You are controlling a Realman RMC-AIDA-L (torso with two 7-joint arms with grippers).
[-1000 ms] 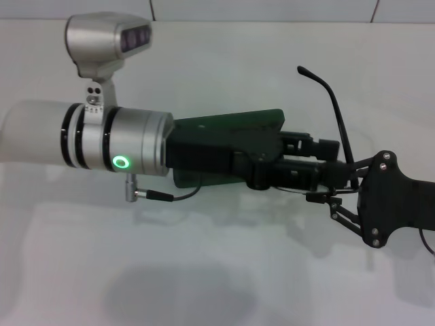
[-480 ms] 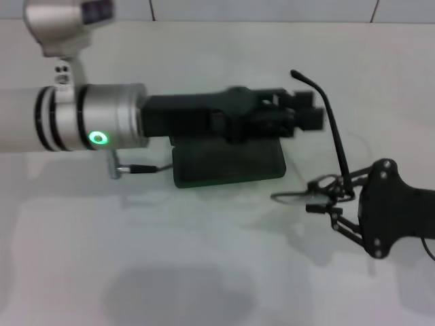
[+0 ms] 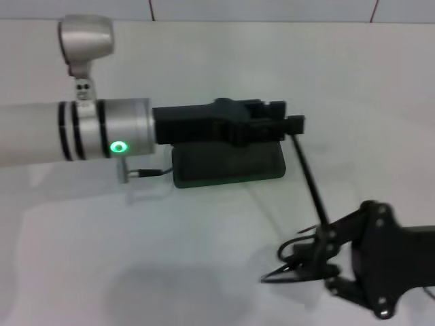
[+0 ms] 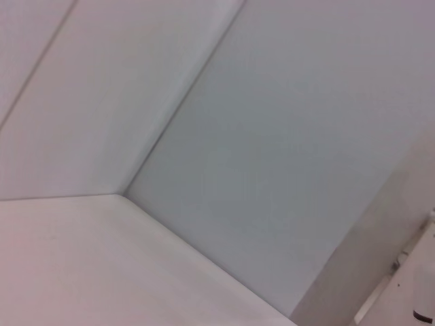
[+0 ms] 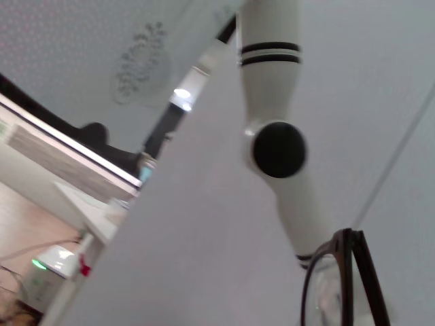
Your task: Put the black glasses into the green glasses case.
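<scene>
The green glasses case (image 3: 228, 166) lies in the middle of the white table, its far part hidden behind my left arm. My left gripper (image 3: 275, 122) reaches in from the left, over the back edge of the case. My right gripper (image 3: 325, 258) is at the front right, shut on the black glasses (image 3: 296, 263). It holds them above the table, in front of and to the right of the case. One temple arm (image 3: 307, 178) sticks up toward the left gripper. The glasses frame also shows in the right wrist view (image 5: 343, 282).
The white table (image 3: 204, 258) runs to a tiled wall at the back. My silver left forearm (image 3: 81, 132), with a green light and a cable plug (image 3: 139, 173), spans the left half. The right wrist view shows the left arm (image 5: 275, 146). The left wrist view shows only pale surfaces.
My right gripper has carried the glasses toward the front of the table, away from the case. My left arm has moved across and down and stays over the back of the case.
</scene>
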